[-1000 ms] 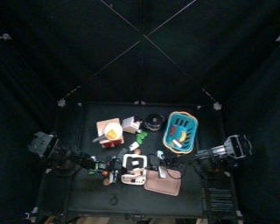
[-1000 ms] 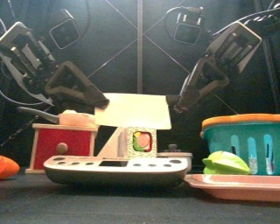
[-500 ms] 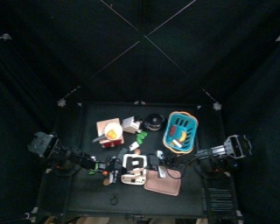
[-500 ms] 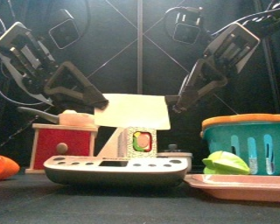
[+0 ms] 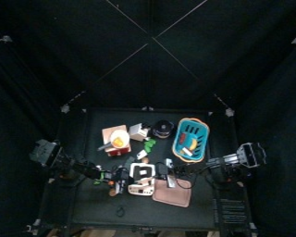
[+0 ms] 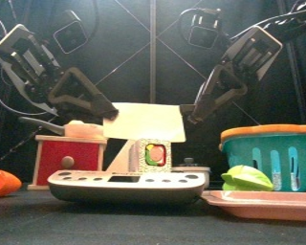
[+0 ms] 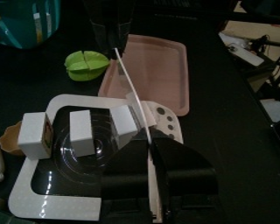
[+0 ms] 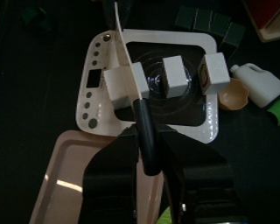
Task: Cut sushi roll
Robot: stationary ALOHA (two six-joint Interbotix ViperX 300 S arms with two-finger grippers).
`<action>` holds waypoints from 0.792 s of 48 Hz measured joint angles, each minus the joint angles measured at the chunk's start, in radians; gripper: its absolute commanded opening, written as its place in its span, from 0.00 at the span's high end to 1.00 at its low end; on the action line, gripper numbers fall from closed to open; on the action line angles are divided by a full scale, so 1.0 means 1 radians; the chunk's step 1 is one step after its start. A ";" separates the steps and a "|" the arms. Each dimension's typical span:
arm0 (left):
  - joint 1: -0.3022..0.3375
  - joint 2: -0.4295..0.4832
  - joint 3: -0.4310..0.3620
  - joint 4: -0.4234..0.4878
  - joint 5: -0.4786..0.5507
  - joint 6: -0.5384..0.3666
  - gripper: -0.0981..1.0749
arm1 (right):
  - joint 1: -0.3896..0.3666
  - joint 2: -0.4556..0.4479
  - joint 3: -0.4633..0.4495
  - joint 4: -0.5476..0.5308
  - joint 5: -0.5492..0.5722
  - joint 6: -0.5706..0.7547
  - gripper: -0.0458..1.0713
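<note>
Clamping the right hand (image 8: pixel 146 153) on the black knife (image 6: pixel 146 122) handle, holding the pale blade just above the roll (image 6: pixel 155 153), apart from it. Crowding the blade's other end with the left hand (image 7: pixel 154 162); grip impossible to tell. Sitting in three separate pieces on the white cooktop (image 6: pixel 118 182) at centre frame, so judging the roll already cut. Flanking the cooktop on the worktop (image 6: pixel 142 225): tray (image 6: pixel 264 203) and basket (image 6: pixel 271 153) lower right, red box (image 6: pixel 69 153) left. Nothing blocking the downstroke.

one white toy cooktop (image 6: pixel 127 185), one pink tray (image 6: pixel 264 204), one teal basket (image 6: pixel 270 153), one red box (image 6: pixel 70 159)
</note>
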 measured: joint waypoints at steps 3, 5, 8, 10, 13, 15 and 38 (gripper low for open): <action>0.000 0.002 0.000 0.000 0.000 0.000 0.66 | 0.000 0.002 0.000 0.000 0.002 0.000 0.51; 0.000 0.000 0.000 0.002 -0.002 0.000 0.66 | 0.000 0.003 0.002 0.000 0.000 0.000 0.51; 0.000 0.002 0.000 0.000 -0.002 0.000 0.66 | 0.000 0.005 0.000 -0.002 0.000 0.000 0.51; 0.000 0.000 0.000 0.000 0.000 0.002 0.66 | 0.000 0.006 0.002 -0.002 0.000 0.000 0.51; 0.000 0.000 0.002 0.000 0.000 0.000 0.66 | 0.000 0.008 0.000 0.000 0.000 0.000 0.51; 0.000 0.002 0.002 0.000 0.000 0.000 0.66 | 0.000 0.009 0.000 -0.002 0.000 0.000 0.51; 0.000 -0.006 0.000 0.002 0.000 0.000 0.66 | -0.002 0.005 -0.003 -0.003 0.002 -0.002 0.51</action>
